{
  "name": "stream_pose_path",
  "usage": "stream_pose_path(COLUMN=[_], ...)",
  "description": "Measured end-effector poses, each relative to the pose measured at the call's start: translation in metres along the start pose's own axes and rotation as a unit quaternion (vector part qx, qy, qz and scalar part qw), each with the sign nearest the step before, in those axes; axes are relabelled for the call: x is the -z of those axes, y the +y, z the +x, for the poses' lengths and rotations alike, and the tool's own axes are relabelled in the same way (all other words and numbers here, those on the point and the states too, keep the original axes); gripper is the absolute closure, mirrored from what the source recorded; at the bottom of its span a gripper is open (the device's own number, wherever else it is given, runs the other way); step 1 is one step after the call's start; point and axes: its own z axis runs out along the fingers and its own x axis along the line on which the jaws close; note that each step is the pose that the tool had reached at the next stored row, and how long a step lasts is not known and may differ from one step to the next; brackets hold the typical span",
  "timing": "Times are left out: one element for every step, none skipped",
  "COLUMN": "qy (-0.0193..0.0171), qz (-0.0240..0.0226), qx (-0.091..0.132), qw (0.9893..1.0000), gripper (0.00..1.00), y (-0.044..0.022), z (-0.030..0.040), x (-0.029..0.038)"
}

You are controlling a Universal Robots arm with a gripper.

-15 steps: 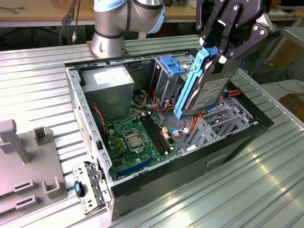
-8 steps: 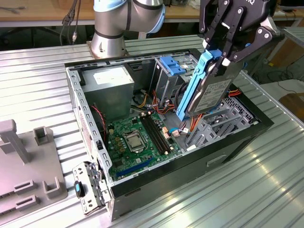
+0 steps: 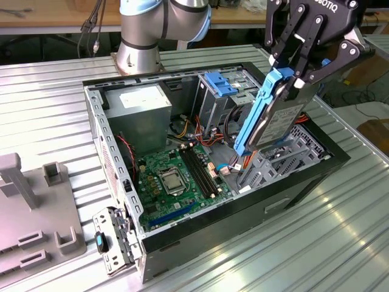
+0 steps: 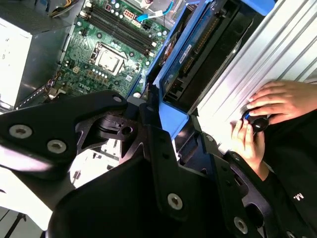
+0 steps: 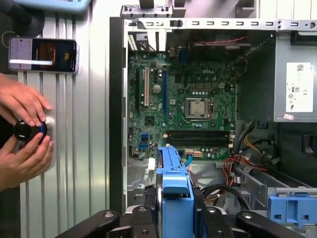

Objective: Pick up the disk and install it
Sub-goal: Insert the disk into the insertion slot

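The disk (image 3: 281,118), a grey metal drive in a bright blue carrier bracket (image 3: 254,115), hangs tilted on edge above the open computer case (image 3: 200,234), over the drive cage (image 3: 292,155) on the exterior view's right. My gripper (image 3: 299,74) is shut on its upper end, black fingers (image 3: 290,45) on both sides. Its lower end sits just above the cables and the cage. In both wrist views the disk (image 4: 198,54) and its blue bracket (image 5: 173,181) stick out from between my fingers toward the case interior.
Inside the case lie the green motherboard (image 3: 176,176), the grey power-supply box (image 3: 143,112), a light-blue latch plate (image 3: 220,84) and red and orange cables (image 5: 237,166). A grey fixture (image 3: 36,207) stands at the exterior view's left. A person's hands (image 5: 25,134) hold a knob beside a phone (image 5: 43,54).
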Motion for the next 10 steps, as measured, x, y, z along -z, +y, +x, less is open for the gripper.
stream_pose_path(qy=[-0.0001,0.0000,0.0000,0.0000,0.0001,0.0000,0.0000,0.0001,0.0000,0.0000], qz=[0.0000,0.0000,0.0000,0.0000,0.0000,0.0000,0.0000,0.0000,0.0000,0.0000], qx=[0.000,0.000,0.000,0.000,0.000,0.000,0.000,0.000,0.000,0.000], qw=[1.0000,1.0000,1.0000,1.0000,1.0000,1.0000,1.0000,1.0000,1.0000,1.0000], gripper=[0.63,0.63,0.63,0.63,0.63,0.63,0.63,0.63,0.63,0.63], y=[-0.0055,-0.0103,-0.0149,-0.0175,-0.0212,-0.0256,-0.0283,-0.0315,-0.0338,-0.0359], z=[0.0001,0.0000,0.0000,0.0000,0.0000,0.0000,0.0001,0.0000,0.0001,0.0001], x=[-0.0008,-0.0013,-0.0018,-0.0021,-0.0026,-0.0034,-0.0040,-0.0047,-0.0053,-0.0059])
